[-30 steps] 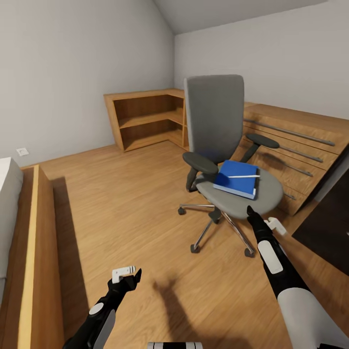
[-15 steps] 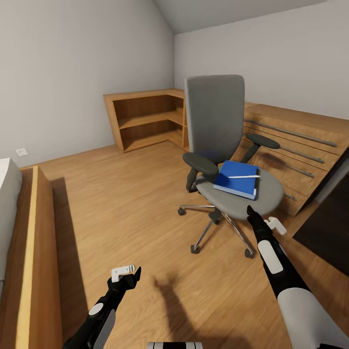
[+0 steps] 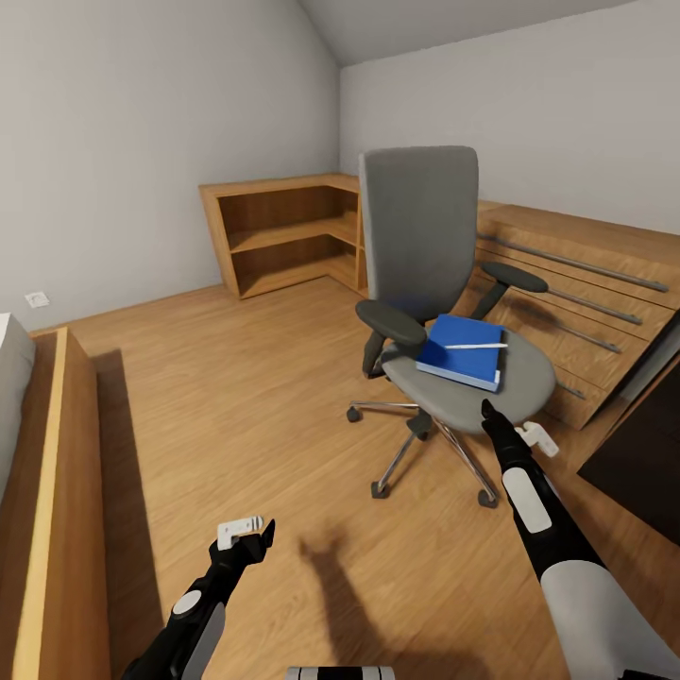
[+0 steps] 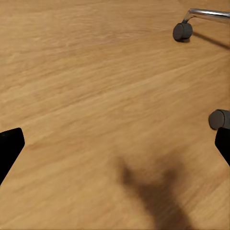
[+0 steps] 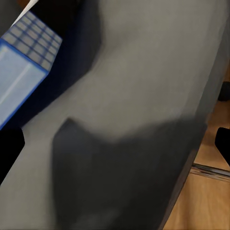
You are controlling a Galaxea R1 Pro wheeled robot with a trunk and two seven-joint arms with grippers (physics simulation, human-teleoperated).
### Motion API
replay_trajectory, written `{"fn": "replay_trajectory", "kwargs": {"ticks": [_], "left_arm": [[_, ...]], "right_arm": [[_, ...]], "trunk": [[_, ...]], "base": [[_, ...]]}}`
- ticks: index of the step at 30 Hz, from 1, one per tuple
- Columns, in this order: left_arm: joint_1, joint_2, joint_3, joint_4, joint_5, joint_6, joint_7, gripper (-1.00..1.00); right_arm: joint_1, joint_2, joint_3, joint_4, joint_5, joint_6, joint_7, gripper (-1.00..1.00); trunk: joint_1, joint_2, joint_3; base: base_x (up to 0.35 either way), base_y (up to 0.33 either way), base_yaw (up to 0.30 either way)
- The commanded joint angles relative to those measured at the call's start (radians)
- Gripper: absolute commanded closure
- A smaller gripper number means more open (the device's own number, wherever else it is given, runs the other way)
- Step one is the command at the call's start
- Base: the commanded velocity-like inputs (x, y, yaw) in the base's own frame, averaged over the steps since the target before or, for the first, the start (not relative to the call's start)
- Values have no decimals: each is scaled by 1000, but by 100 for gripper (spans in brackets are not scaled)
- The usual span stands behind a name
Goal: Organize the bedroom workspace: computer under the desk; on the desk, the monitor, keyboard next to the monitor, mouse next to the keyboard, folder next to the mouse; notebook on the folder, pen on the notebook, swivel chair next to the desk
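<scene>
Nearest, the left hand (image 3: 247, 532) hangs low over the wood floor (image 3: 236, 397), its fingers spread wide with nothing between them. The right hand (image 3: 515, 433) reaches the front edge of the swivel chair (image 3: 444, 312), also wide and empty. On the grey seat lies the bright blue folder (image 3: 462, 348), flat, with the thin white pen (image 3: 475, 346) across it. Beyond stands an open wooden shelf unit (image 3: 283, 231), its shelves bare.

Matt grey cloth swivel chair (image 3: 444, 283) on shiny chrome legs, wood-grain floor (image 3: 236, 397).
</scene>
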Motion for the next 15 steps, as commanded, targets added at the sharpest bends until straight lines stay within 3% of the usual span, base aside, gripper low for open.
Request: {"fn": "replay_trajectory", "kwargs": {"ticks": [1, 15], "left_arm": [[-1, -1, 4, 1, 10, -1, -10, -100], [-1, -1, 4, 1, 10, -1, -10, -100]], "right_arm": [[0, -1, 2, 78, -14, -4, -4, -100], [0, -1, 2, 77, -14, -4, -4, -100]], "trunk": [[0, 0, -1], [0, 0, -1]], "base": [[21, 0, 0], [59, 0, 0]]}}
